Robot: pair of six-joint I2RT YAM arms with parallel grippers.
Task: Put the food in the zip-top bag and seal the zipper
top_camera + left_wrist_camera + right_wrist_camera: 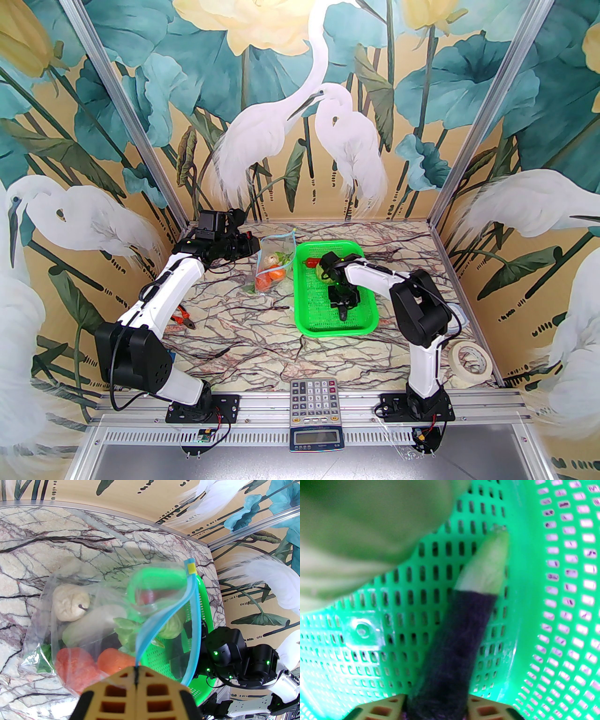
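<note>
Where the zip-top bag lies on the marble table, just beside the left wall of the green mesh basket, its mouth is held up by the left gripper. The fingers of that gripper are pressed together on the zipper, whose light-blue strip is seen curving away in an open loop. Inside the clear bag, a pale bulb, a napa cabbage and two tomatoes are packed together.

The right gripper is lowered into the basket, and its pads are set against both sides of the dark purple eggplant, which is clamped between them. The eggplant's pale green cap is pointed away along the mesh floor; whether it is lifted clear cannot be told. A red chili and a green cabbage are left at the basket's far end.

Red-handled pliers are lain beside the left arm, a calculator is placed at the near edge, and a tape roll is set at the right.
</note>
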